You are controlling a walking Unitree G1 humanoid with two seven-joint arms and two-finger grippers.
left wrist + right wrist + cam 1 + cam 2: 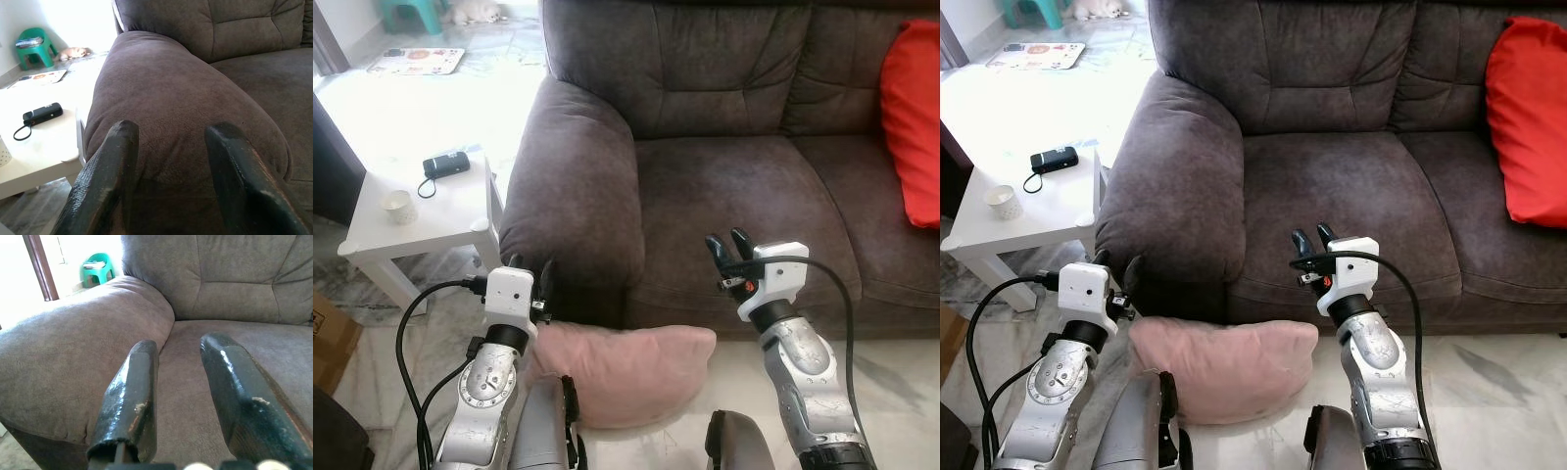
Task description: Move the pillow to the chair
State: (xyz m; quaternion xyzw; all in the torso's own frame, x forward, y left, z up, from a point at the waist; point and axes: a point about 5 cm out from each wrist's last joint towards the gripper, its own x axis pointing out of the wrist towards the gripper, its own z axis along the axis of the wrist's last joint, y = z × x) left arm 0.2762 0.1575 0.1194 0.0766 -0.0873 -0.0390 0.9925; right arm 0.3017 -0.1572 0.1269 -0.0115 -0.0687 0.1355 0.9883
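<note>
A pink pillow (625,370) lies on the floor against the front of the dark brown sofa (724,186). My left gripper (530,266) is raised just above the pillow's left end, in front of the sofa's armrest (181,98); its fingers (112,161) are open with nothing between them. My right gripper (728,244) is held up over the front of the sofa seat, above the pillow's right end, and stands open and empty, with its fingers (139,387) pointing at the seat (230,367).
A white side table (460,211) stands left of the sofa with a small cup (399,206) and a black device (445,164) on it. A red cushion (913,117) leans at the sofa's right. A green stool (32,46) is far back. A cardboard box (328,338) sits at the left edge.
</note>
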